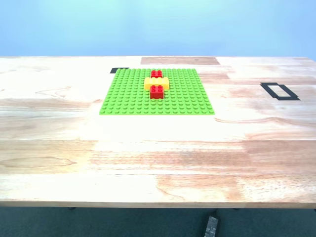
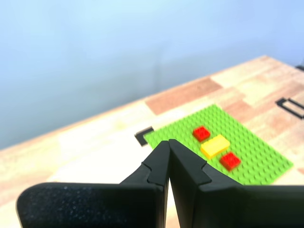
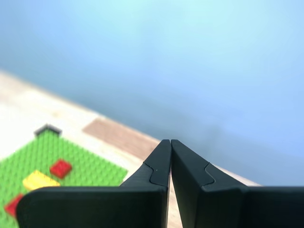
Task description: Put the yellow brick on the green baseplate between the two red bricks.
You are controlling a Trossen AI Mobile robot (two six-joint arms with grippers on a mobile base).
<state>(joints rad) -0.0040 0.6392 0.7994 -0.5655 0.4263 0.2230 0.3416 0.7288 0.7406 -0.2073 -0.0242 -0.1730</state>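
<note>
The green baseplate lies flat on the wooden table, toward the far side. On it the yellow brick sits crosswise between the two red bricks, one behind it and one in front, all three touching in a line. The first wrist view shows the baseplate, the yellow brick and both red bricks from afar. My first gripper is shut on nothing, held high and back from the plate. My second gripper is likewise shut and empty, with the baseplate and yellow brick far below.
A black tape rectangle marks the table at the exterior view's right. A black tape corner sits at the baseplate's far corner, and a darker wood patch lies behind it. The table's near edge runs across the foreground.
</note>
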